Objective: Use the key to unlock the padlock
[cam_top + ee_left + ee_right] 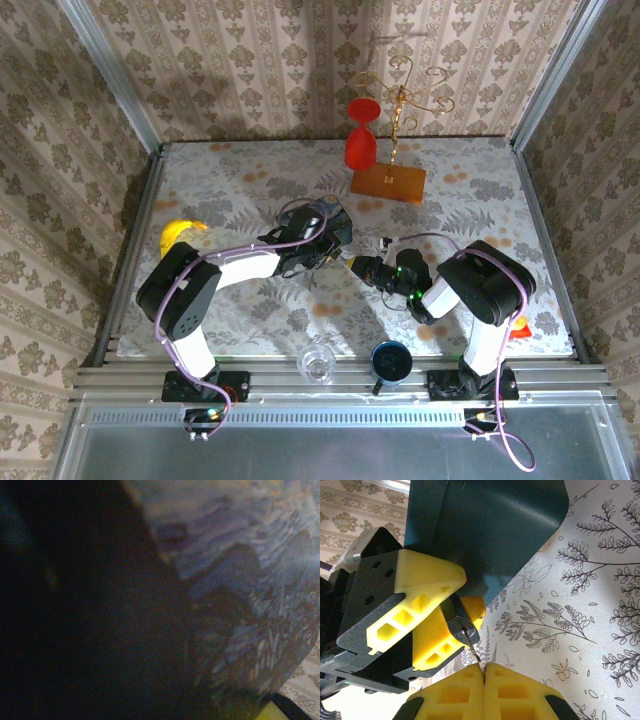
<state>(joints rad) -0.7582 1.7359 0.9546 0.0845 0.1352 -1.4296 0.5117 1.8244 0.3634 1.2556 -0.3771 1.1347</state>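
I watch the table (480, 190) from a fixed camera high above and behind the arm bases, angled down toward the far wall. The left wrist camera sits almost against the tin (240, 580), so near that the picture is dark and blurred. The right wrist camera looks out along the right gripper (484, 669), very close to the left gripper (462, 605) just ahead. The top and right wrist views share this mid-table meeting spot and the tin.

Matt dark padlock (460, 625), thin metal key (474, 653)
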